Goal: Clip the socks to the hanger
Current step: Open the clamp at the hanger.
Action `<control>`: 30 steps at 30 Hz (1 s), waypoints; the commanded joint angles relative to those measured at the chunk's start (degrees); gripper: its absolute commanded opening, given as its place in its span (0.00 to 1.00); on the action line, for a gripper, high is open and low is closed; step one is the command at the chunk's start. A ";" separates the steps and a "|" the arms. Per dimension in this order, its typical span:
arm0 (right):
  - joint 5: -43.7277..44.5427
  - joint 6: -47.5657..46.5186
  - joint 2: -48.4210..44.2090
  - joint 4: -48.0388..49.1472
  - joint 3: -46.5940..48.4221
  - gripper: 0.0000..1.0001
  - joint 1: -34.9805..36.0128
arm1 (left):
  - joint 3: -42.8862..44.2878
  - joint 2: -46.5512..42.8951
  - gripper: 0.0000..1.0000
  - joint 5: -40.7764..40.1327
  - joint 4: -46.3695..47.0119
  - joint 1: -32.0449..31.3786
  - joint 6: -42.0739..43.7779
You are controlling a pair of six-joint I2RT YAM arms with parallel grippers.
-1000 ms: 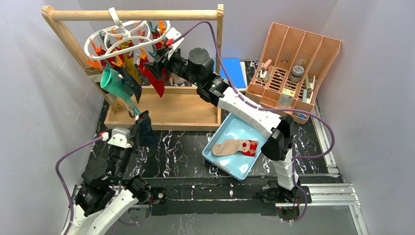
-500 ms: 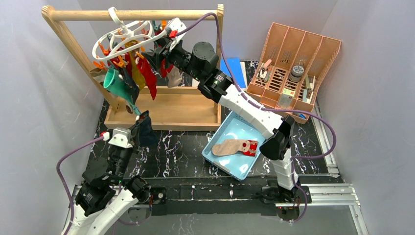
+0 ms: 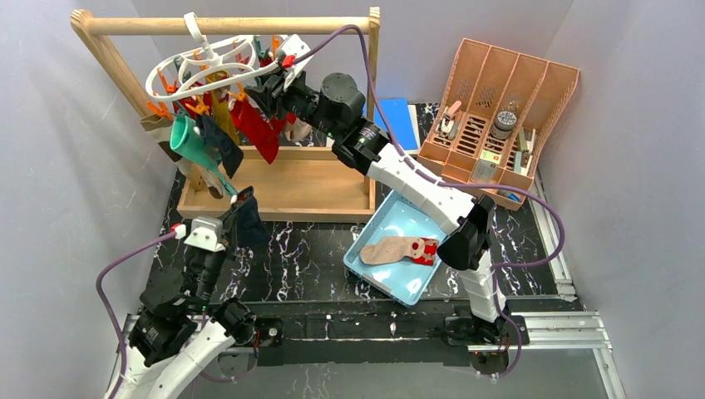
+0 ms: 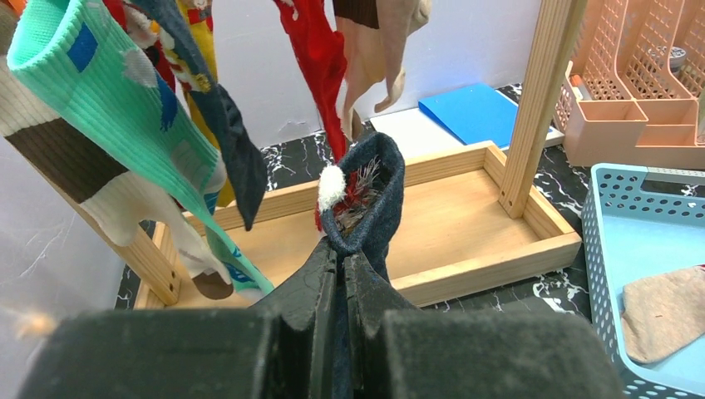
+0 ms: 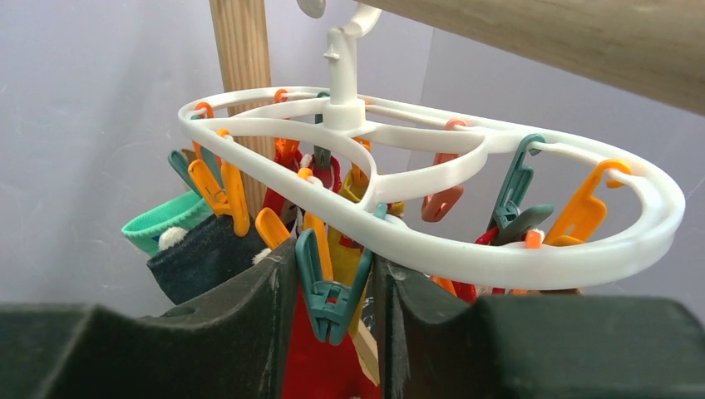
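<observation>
The white ring hanger [image 3: 179,62] hangs by its hook from the wooden rail, with several socks clipped under it, among them a teal sock [image 3: 193,143] and a red sock [image 3: 256,125]. My right gripper [image 3: 264,83] is up at the ring's right side. In the right wrist view its jaws [image 5: 332,266] press both wings of a teal clip [image 5: 331,303] under the ring [image 5: 499,262]. My left gripper [image 3: 239,202] is lower, in front of the frame's base, shut on a navy sock [image 4: 374,191] held upright. A beige sock [image 3: 387,249] with a red cuff lies in the blue tray [image 3: 399,218].
The light wooden rail frame [image 3: 233,25] stands at the back on its shallow wooden base [image 3: 291,187]. An orange desk organizer [image 3: 499,116] with small items sits at the back right. A blue book [image 3: 399,120] lies behind the right arm.
My right gripper has risen to the ring and its jaws have narrowed onto the teal clip. The hanger and its socks have swung a little. The left arm holds still.
</observation>
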 commanded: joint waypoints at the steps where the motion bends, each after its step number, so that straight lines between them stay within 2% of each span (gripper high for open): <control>1: 0.84 -0.72 -0.02 1.57 2.62 0.39 -0.13 | -0.58 0.95 0.00 0.18 2.96 -0.18 0.77; 11: 0.40 0.32 -0.20 1.03 2.19 0.19 -0.09 | 1.09 5.38 0.00 0.45 9.04 -0.14 0.39; 13: 0.54 1.09 -0.28 1.02 2.09 0.11 -0.08 | 1.59 6.89 0.00 0.28 11.19 -0.15 0.13; 14: 0.79 1.48 -0.30 1.02 2.10 0.02 -0.12 | 1.75 7.71 0.00 0.15 12.34 -0.14 -0.03; 30: 2.62 6.80 -2.55 1.34 0.28 0.01 -0.03 | 2.71 21.28 0.00 -6.95 33.39 -0.21 -2.22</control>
